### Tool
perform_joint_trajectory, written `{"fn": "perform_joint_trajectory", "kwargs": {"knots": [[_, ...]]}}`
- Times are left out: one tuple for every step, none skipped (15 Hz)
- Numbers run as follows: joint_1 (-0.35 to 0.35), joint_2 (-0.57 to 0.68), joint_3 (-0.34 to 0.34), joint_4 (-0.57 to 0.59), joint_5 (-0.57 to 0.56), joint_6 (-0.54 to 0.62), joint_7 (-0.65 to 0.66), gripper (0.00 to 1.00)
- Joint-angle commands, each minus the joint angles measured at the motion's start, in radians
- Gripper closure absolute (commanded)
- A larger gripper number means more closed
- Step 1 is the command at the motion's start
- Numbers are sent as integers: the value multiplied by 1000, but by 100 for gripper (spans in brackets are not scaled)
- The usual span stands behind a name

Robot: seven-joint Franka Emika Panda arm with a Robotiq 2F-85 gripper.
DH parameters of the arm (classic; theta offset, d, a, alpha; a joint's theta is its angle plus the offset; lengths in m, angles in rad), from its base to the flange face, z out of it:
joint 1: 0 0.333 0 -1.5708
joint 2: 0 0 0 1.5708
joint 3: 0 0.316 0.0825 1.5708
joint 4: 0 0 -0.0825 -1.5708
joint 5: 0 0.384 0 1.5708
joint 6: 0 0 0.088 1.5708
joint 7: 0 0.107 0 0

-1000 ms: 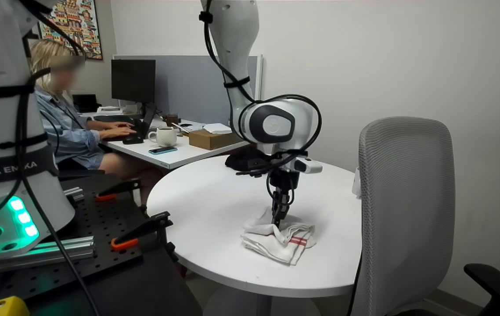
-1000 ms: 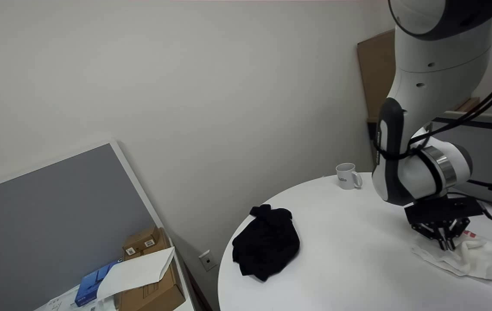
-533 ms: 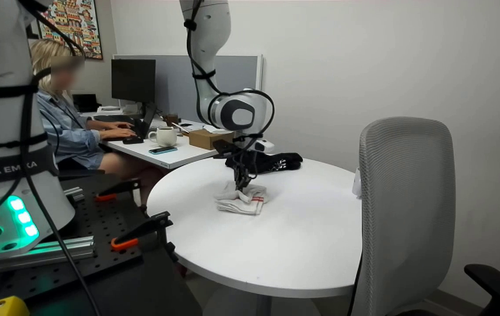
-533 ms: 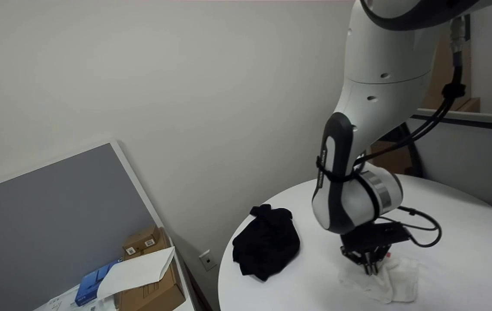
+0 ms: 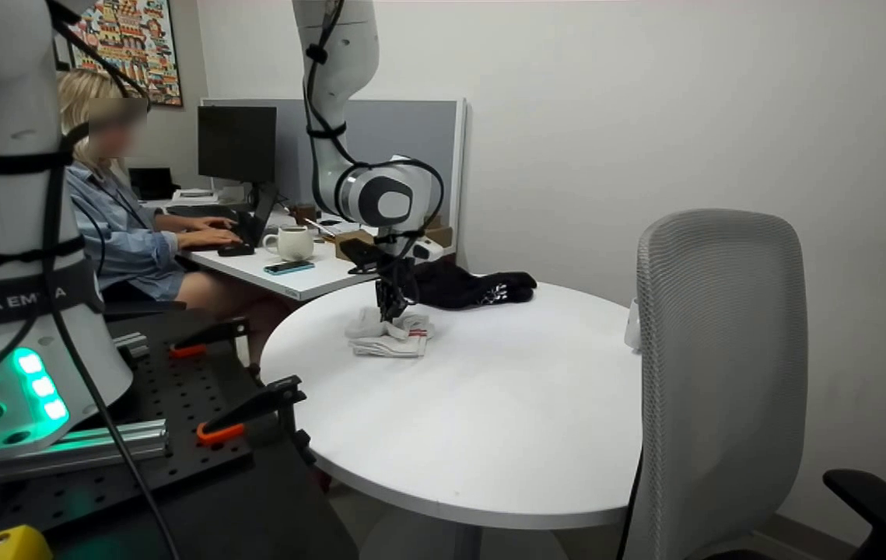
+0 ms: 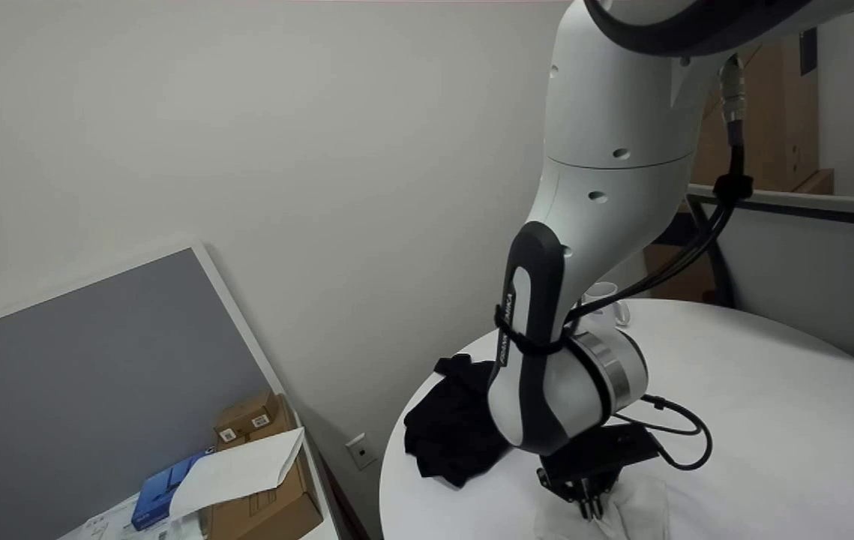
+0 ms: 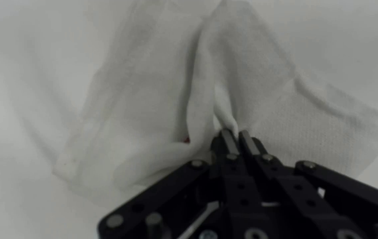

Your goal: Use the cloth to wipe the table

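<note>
The white cloth point(image 5: 386, 345) with red stripes lies folded and bunched on the round white table point(image 5: 489, 420), toward its left back part in this exterior view. It also shows at the bottom of an exterior view point(image 6: 642, 506), cut off by the frame edge. My gripper point(image 5: 388, 316) points down and is shut on a pinched fold of the cloth. In the wrist view the gripper point(image 7: 236, 133) has the fold running between its close fingertips, and the cloth point(image 7: 135, 106) spreads flat on both sides. A speck of red stripe shows beside the fingers; the other stripes are hidden there.
A black garment point(image 6: 456, 431) lies on the table close behind the arm, also seen in an exterior view point(image 5: 489, 289). A white mug point(image 6: 602, 289) stands at the table edge, partly behind the arm. A grey chair point(image 5: 723, 373) stands against the table. A person sits at a neighbouring desk point(image 5: 310, 280).
My gripper has dragged the cloth across the table, leftward and back in one exterior view, leftward and nearer the camera in the other. The grip on the cloth looks unchanged.
</note>
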Motion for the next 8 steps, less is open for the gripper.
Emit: {"fn": "perform_joint_trajectory", "kwargs": {"knots": [[-42,-30,-92,-120,5,42,-5,99],[-54,-48,-117,-149,6,44,2,99],[-69,-65,-145,-181,8,51,9,99],[-87,-77,-175,-211,11,64,16,99],[-105,-96,-205,-247,11,74,20,99],[-127,-101,-235,-274,13,93,19,99],[-148,-117,-267,-305,11,104,13,99],[-170,-123,-297,-330,10,126,7,99]]}}
